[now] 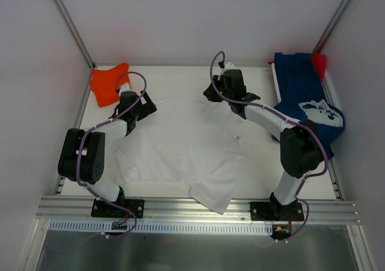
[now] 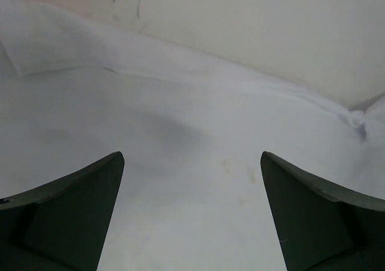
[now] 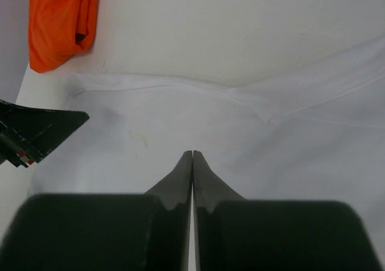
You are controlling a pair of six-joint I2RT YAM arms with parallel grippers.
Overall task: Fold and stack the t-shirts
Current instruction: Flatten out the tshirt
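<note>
The white t-shirt (image 1: pixel 180 145) lies spread across the middle of the table, one corner hanging over the near edge. My left gripper (image 1: pixel 139 106) is open, low over the shirt's far left part (image 2: pixel 192 103), its jaws wide apart with nothing between them. My right gripper (image 1: pixel 212 94) is shut at the shirt's far edge, fingertips together (image 3: pixel 192 152) above the white cloth (image 3: pixel 150 127), nothing visibly pinched. The orange t-shirt (image 1: pixel 108 83) lies crumpled at the far left corner and also shows in the right wrist view (image 3: pixel 60 18). The navy t-shirt with white print (image 1: pixel 304 94) lies at the right. The small red one (image 1: pixel 319 62) peeks out behind it.
White enclosure walls and metal posts surround the table. An aluminium rail (image 1: pixel 198 208) runs along the near edge with both arm bases on it. My left gripper's finger (image 3: pixel 36 133) shows at the left of the right wrist view.
</note>
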